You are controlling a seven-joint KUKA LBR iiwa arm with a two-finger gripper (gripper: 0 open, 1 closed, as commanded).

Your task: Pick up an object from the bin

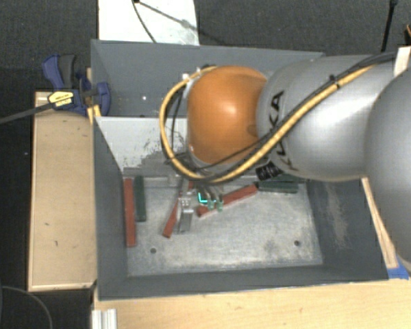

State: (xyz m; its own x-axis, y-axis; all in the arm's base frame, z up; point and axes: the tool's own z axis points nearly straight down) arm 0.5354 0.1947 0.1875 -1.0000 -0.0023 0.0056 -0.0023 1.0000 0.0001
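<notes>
Extended from right, bent downward | end effector [186,214] low near bin [260,242] floor (grip: cannot tell) | red stick [169,223] just left

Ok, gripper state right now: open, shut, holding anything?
Gripper: cannot be told. It is low in the middle of the bin, between a short red stick and a longer red stick.

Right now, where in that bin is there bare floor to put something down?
Bare: the floor along the front wall, out to the right corner. Crowded: the red bar and green bar at left, red sticks mid-bin.
</notes>
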